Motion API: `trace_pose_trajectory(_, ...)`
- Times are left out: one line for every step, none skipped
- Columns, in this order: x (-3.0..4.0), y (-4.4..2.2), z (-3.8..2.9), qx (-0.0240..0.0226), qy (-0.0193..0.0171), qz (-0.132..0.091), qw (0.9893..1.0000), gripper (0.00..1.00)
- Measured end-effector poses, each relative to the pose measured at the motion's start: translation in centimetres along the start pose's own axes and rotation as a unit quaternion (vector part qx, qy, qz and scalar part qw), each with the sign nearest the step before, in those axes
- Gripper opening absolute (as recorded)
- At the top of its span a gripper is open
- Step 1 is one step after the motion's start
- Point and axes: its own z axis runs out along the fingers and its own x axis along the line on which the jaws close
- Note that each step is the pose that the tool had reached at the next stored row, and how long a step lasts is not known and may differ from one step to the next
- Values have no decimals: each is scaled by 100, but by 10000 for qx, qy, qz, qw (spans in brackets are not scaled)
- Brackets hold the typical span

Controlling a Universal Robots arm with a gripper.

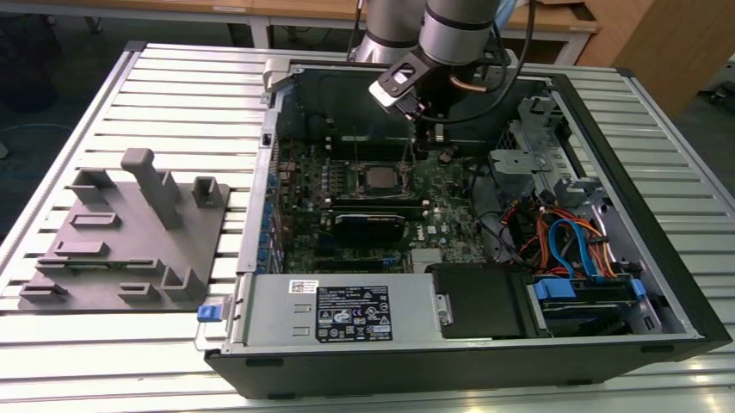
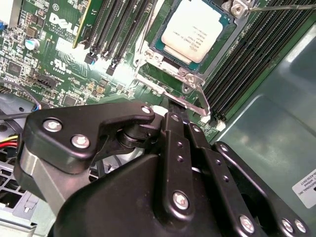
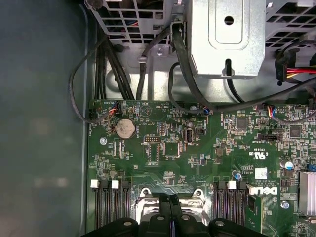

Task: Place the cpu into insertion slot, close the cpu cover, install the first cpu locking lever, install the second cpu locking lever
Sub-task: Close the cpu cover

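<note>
The cpu (image 2: pixel 195 29) lies flat in the insertion slot on the green motherboard, silver top up; in the exterior view the cpu (image 1: pixel 377 177) sits mid-board. The cpu cover (image 2: pixel 193 79) stands open at the socket's edge as a silver frame. The thin silver bar nearest my gripper is the raised cover's edge. A lever rod (image 2: pixel 281 6) crosses the far corner. My gripper (image 2: pixel 174 112) is shut, its black fingertips right against the near bar; I cannot tell whether they clamp it. The gripper (image 3: pixel 170 207) sits just before the socket, and the gripper (image 1: pixel 429 131) hangs to the right of the cpu in the exterior view.
Long black memory slots (image 2: pixel 118 29) flank the socket on both sides. The teal case wall (image 2: pixel 276 113) is close by. A metal drive cage (image 3: pixel 227 39) and black cables (image 3: pixel 113 64) lie beyond the board. On the exterior view's left stands a grey fixture (image 1: pixel 126 232).
</note>
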Motion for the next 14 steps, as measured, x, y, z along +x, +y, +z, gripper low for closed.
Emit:
trace_pose_trajectory(0,-3,0,0,0,0,10000,10)
trace_pose_trajectory(0,-5,0,0,0,0,10000,10)
trace_pose_trajectory(0,-6,0,0,0,0,10000,10)
trace_pose_trajectory(0,-9,0,0,-1,0,10000,10)
trace_pose_trajectory(-1,-13,0,0,-1,0,10000,10)
trace_pose_trajectory(-3,-18,1,0,0,0,10000,10)
trace_pose_trajectory(-4,-23,2,0,0,0,10000,10)
trace_pose_trajectory(-7,-29,2,0,0,0,10000,10)
trace_pose_trajectory(-11,-33,2,0,-1,0,10000,10)
trace_pose_trajectory(-14,-37,2,0,-1,0,10000,10)
trace_pose_trajectory(-17,-41,3,0,0,0,10000,10)
trace_pose_trajectory(-18,-44,4,0,0,0,10000,10)
trace_pose_trajectory(-19,-48,4,0,0,0,10000,10)
trace_pose_trajectory(-19,-52,4,0,-1,0,10000,10)
